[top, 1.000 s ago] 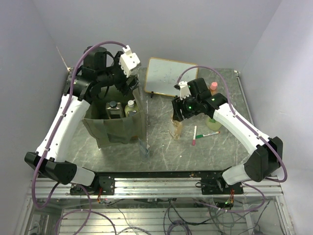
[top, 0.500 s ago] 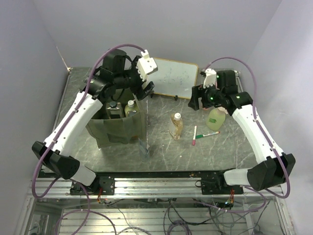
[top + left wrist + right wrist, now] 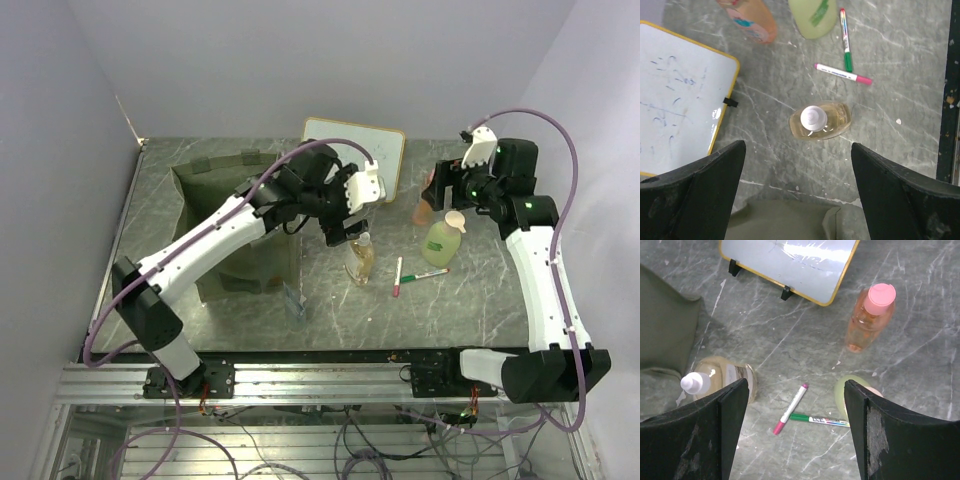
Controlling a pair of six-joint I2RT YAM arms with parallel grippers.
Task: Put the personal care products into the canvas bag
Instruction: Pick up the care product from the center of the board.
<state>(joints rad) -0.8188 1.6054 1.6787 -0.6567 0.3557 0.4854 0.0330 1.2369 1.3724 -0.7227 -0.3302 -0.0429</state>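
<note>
Left wrist view: left claw (image 3: 798, 145) spread wide, empty, above the amber bottle (image 3: 819, 120); right claw (image 3: 796, 385) also spread, holding nothing.

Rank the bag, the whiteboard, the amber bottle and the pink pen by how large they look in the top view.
Largest to smallest:
1. bag
2. whiteboard
3. amber bottle
4. pink pen
Bag and whiteboard are partly hidden, yet the order is clear.
</note>
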